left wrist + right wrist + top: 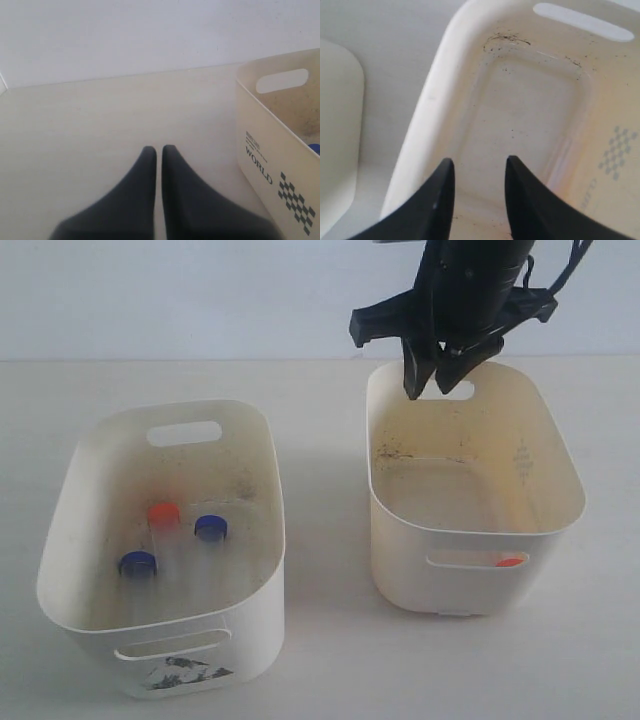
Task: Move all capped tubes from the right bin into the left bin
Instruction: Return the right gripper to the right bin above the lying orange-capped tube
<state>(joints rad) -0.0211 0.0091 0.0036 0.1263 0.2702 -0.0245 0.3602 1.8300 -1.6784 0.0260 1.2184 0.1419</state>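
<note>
The left bin (245, 635), with a torn dark sticker on its front, holds three capped tubes standing upright: one orange-red cap (163, 513) and two blue caps (210, 528) (138, 564). In the right bin (470, 585) one orange-red cap (511, 562) shows through the front slot. My right gripper (428, 388) (479, 162) hangs open and empty above the far end of the right bin (432, 95). The tube does not show in the right wrist view. My left gripper (159, 149) is shut and empty over the table, beside the left bin's printed outer wall (270, 150). It is out of the exterior view.
The two bins stand side by side on a pale table (330, 540) with a gap between them. A white wall (200, 300) rises behind. The left bin's corner (340, 125) shows beside the right bin in the right wrist view.
</note>
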